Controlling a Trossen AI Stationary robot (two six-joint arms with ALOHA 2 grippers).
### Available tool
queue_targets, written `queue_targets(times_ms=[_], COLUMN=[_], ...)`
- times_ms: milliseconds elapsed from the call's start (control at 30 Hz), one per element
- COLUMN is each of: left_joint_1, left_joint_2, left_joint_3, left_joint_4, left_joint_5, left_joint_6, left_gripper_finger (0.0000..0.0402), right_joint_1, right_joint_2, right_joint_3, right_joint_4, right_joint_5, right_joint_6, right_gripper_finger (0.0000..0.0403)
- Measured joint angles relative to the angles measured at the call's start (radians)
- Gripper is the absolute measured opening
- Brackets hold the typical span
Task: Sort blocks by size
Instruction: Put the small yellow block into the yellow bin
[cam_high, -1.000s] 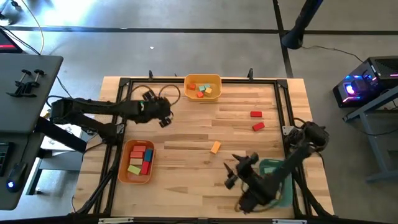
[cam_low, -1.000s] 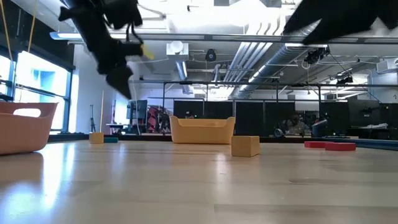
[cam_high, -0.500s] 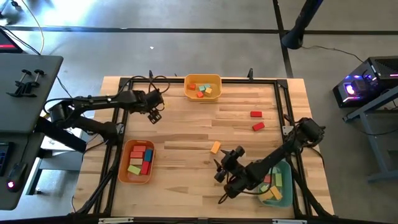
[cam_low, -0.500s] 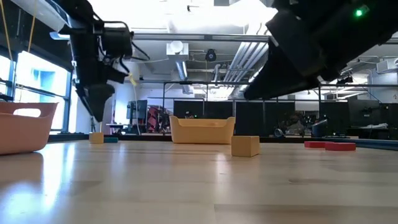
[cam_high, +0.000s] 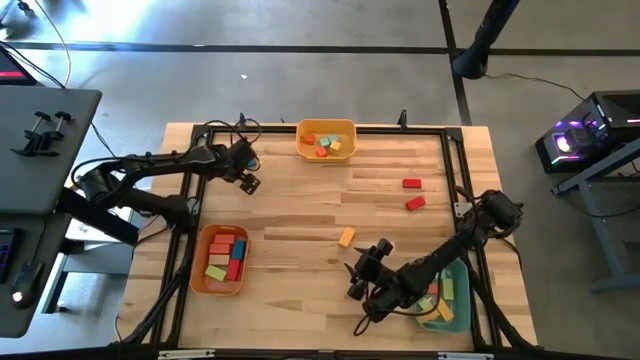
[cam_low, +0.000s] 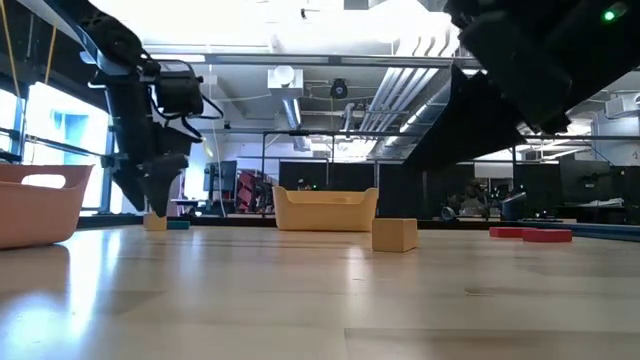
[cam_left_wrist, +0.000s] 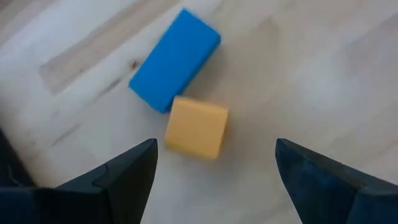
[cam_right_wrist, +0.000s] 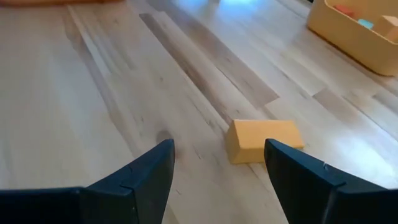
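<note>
The left gripper (cam_left_wrist: 214, 171) hangs near the table's (cam_high: 300, 210) far left corner with its jaws spread wide and empty, directly over a small yellow cube (cam_left_wrist: 196, 127) that touches a blue block (cam_left_wrist: 175, 59) on the wood. The right gripper (cam_right_wrist: 217, 171) sits low near the table's near edge, jaws apart and empty, facing an orange block (cam_right_wrist: 264, 140) lying alone around the middle of the table. Two red blocks (cam_high: 412, 193) lie toward the right edge. More blocks fill the yellow bin (cam_high: 327, 128) at the far edge, the orange bin (cam_high: 199, 270) at the left and the teal bin (cam_high: 462, 310) at the near right corner.
</note>
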Motion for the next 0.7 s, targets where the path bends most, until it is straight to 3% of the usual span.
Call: queue_targets(times_ms=[200,433,567,700], left_joint_1=[0.077,0.109,0.107,0.087], left_joint_2=[0.057,0.138,0.159,0.149], left_joint_3=[0.0,0.0,0.004,0.004], left_joint_4=[0.082,0.125,0.122,0.106], left_joint_5=[0.018,0.106,0.129,0.154], left_joint_6=[0.082,0.148,0.182,0.193], left_gripper_finger=[0.031,0.0284,0.0243,0.0167], right_joint_1=[0.022,0.032,0.04,0.046], right_joint_2=[0.0,0.0,0.0,0.0], right_joint_3=[0.001,0.001,0.002,0.002], right_joint_4=[0.018,0.096,0.155,0.206], right_joint_5=[0.083,0.08,0.081,0.086], right_joint_6=[0.032,0.065,0.047,0.047], right_gripper_finger=[0.0245,0.0245,0.0245,0.0245])
